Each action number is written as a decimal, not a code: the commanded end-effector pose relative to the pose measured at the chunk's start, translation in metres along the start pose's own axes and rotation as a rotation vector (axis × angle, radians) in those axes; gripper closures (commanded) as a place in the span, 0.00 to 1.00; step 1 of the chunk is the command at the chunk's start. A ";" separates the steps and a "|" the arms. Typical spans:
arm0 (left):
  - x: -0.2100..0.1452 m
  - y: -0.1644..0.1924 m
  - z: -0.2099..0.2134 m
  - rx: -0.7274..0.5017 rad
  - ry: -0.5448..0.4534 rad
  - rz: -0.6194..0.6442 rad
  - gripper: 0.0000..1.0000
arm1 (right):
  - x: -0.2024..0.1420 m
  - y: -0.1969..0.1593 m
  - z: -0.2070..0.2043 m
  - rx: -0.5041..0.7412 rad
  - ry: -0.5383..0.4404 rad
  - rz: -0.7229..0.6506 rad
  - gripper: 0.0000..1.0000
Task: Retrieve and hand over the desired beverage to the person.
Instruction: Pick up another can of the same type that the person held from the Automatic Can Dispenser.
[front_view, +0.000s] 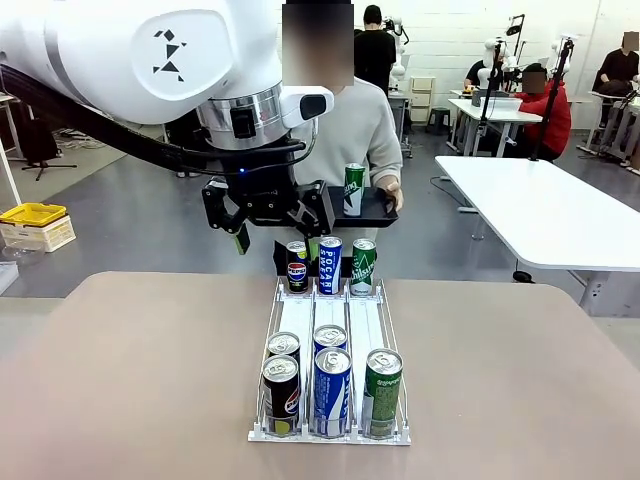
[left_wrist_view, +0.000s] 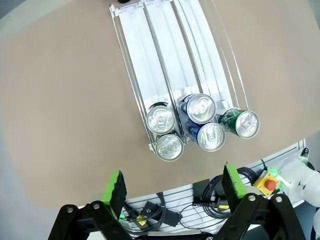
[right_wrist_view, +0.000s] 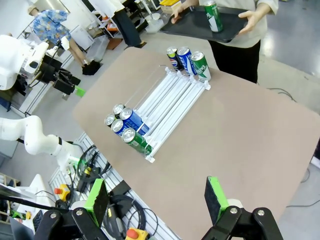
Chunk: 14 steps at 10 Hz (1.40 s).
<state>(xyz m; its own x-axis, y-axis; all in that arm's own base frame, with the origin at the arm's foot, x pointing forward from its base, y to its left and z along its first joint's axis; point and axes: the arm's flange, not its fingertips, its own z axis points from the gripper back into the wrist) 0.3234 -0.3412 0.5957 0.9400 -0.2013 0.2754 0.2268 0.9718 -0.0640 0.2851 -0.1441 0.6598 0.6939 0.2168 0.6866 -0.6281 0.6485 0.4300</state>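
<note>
1. My left claw (left_wrist_view: 174, 186) is released and empty, with its green pads spread wide. It hangs high above the near edge of the desk (front_view: 130, 370), so I judge it has nothing to guard.
2. My right claw (right_wrist_view: 156, 200) is also released and empty. It is held high and off to one side, which leaves the cans unobstructed.
3. At 12 o'clock from my left claw lies the rack (front_view: 366, 325). It has three wire-sided lanes that keep each drink in its own file.
4. The cans crowd against the rack's near stop: two black, two blue and one green. That end seems meant for picking.
5. At the rack's far end three upright cans stand side by side, one heading each lane, probably as labels.
6. Beyond the rack, at 12 o'clock in the front view, stands the person (front_view: 350, 125). Both hands hold a black tray (front_view: 378, 205) level.
7. A green can (front_view: 354, 189) stands upright on the tray, apart from my claws. I judge it is the wanted beverage and the tray is kept flat so it cannot topple.
</note>
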 end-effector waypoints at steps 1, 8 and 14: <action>0.000 0.000 0.000 0.000 0.000 0.000 0.00 | 0.001 -0.001 -0.002 0.024 -0.020 0.016 0.00; -0.038 -0.059 -0.067 0.030 0.072 0.151 0.00 | 0.001 -0.001 -0.002 0.024 -0.020 0.016 0.00; -0.031 -0.079 -0.124 0.040 0.224 0.329 0.00 | 0.001 -0.001 -0.002 0.024 -0.020 0.016 0.00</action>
<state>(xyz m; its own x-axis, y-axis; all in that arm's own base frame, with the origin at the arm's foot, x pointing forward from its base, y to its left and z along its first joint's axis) 0.3063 -0.4153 0.4707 0.9969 0.0730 0.0299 -0.0702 0.9939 -0.0856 0.2853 -0.1434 0.6597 0.6938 0.2193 0.6860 -0.6292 0.6480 0.4292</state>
